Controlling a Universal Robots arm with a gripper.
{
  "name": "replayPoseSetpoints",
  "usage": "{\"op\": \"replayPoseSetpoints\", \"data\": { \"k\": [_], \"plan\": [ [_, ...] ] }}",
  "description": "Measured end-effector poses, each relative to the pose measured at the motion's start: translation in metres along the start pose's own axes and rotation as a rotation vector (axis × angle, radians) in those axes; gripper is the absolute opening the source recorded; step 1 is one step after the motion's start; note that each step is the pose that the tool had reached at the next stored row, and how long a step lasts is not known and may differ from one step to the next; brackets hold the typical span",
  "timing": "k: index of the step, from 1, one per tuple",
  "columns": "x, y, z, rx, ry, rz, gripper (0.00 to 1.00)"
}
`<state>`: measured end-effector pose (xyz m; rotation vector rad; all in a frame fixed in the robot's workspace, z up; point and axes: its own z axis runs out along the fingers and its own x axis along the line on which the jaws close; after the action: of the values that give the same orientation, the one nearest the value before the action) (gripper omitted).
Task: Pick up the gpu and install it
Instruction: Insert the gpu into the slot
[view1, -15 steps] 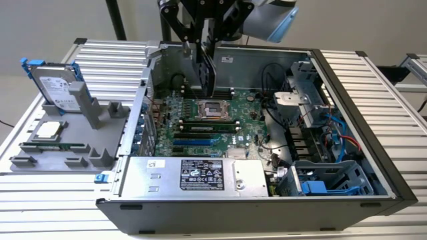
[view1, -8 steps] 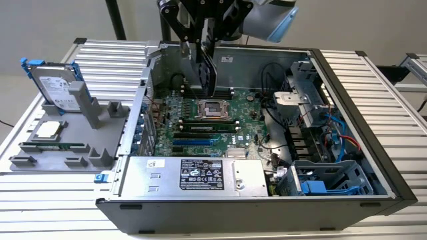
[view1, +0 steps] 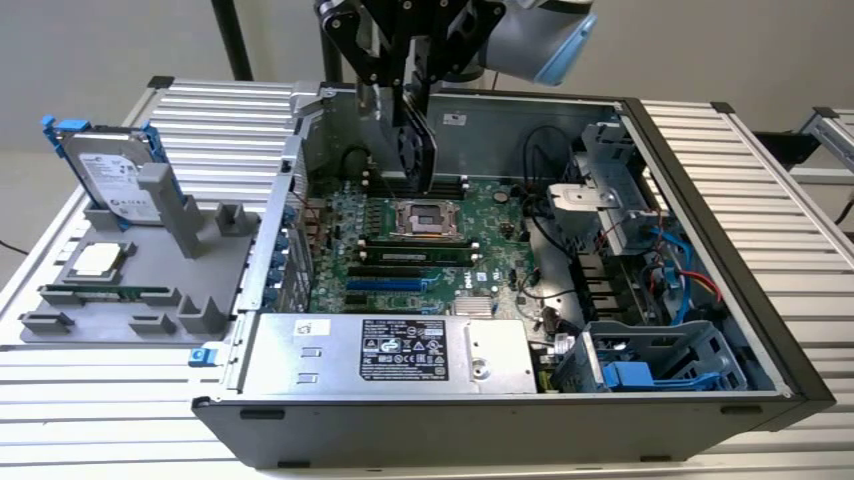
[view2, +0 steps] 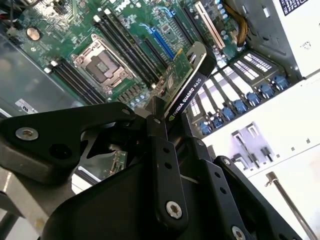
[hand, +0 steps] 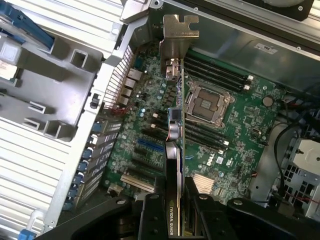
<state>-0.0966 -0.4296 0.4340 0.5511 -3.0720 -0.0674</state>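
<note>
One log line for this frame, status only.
gripper: shut on gpu | gpu: upright over motherboard, not seated | stage: carrying

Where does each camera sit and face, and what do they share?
Exterior view: off the arm, high, looking down into the open black computer case; arm and claw show at top.
First wrist view: on the wrist, looking past the claw along the thin green-and-black gpu card to the green motherboard.
Second wrist view: likewise, from behind the claw.
All share claw, card, motherboard.
</note>
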Motion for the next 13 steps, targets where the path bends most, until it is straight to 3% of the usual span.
{"op": "replayPoseSetpoints", "data": {
  "k": [13],
  "plan": [
    [0.0, 0.0, -0.0002, 0.0007, 0.0029, -0.063, 0.0]
  ]
}}
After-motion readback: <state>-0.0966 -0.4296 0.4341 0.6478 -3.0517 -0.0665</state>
